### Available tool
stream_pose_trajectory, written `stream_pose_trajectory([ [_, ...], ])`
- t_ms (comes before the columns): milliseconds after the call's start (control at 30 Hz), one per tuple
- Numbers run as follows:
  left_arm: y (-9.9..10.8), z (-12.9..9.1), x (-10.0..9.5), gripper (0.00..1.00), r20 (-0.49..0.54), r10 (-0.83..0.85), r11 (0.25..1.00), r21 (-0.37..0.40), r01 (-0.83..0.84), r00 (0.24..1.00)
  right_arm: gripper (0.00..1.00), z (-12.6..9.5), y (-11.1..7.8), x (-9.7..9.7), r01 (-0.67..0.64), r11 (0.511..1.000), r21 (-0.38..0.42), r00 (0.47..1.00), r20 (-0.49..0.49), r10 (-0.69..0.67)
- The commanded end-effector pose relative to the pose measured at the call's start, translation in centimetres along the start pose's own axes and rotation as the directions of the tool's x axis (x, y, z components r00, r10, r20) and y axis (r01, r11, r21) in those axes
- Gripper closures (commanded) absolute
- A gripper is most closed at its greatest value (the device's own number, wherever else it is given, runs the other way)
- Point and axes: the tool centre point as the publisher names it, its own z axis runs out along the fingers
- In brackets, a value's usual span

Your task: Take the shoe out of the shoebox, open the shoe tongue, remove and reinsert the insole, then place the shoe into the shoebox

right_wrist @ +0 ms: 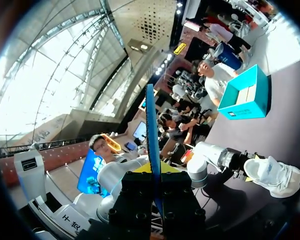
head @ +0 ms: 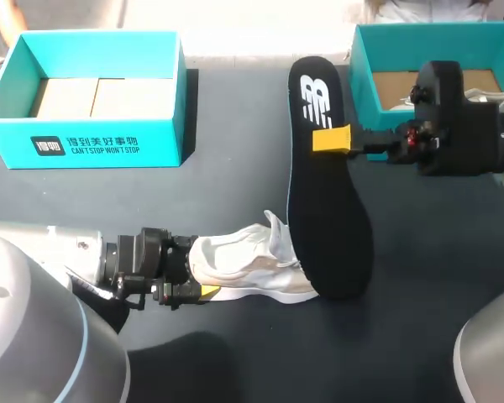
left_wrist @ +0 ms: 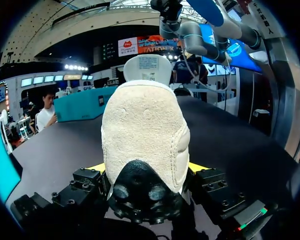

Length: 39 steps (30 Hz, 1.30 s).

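White knit shoe [head: 252, 264] sits on the dark worktop [head: 193, 201], tongue raised, heel being let go by the left hand [left_wrist: 146, 170]. Black insole [head: 328, 218] with white logo is pinched in the right hand [head: 332, 138], over the shoe's front. Teal shoebox [head: 92, 143] far left, second shoebox [head: 361, 75] far right.

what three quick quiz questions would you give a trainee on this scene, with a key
1. True or false: the insole sits inside the shoe.
2. What is the right gripper shut on? A the insole, B the shoe, C nothing.
3. Fill in: the left gripper is letting go of the shoe at its ____.
Key: 1 false, it is held outside the shoe; 2 A; 3 heel.
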Motion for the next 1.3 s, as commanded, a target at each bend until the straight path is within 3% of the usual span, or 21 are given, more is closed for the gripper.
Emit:
stream_pose_trajectory([
  [33,-0.7,-1.4,0.5,0.0,-0.007,0.0,1.0,-0.001,0.0,1.0,1.0,1.1,-0.3,0.8,0.0,0.999,-0.043,1.0,0.013,0.001],
  [467,-2.1,-4.3,0.5,0.0,0.005,-0.04,0.982,-0.187,0.04,0.999,1.0,1.1,-0.3,0.8,0.0,0.999,-0.043,1.0,0.013,0.001],
  [867,-2.3,-4.2,0.6,0.0,-0.004,-0.011,0.984,-0.179,0.01,1.0,1.0,1.1,-0.3,0.8,0.0,0.999,-0.043,1.0,0.013,0.001],
  [1133,-4.8,-5.6,0.8,0.0,-0.041,0.055,0.917,-0.394,-0.067,0.998,1.0,1.1,-0.3,0.8,0.0,0.999,-0.043,1.0,0.013,0.001],
  [1300,-6.5,-6.7,0.1,0.0,-0.02,-0.02,0.851,-0.524,0.006,1.0,1.0,1.1,-0.3,0.8,0.0,0.999,-0.043,1.0,0.013,0.001],
])
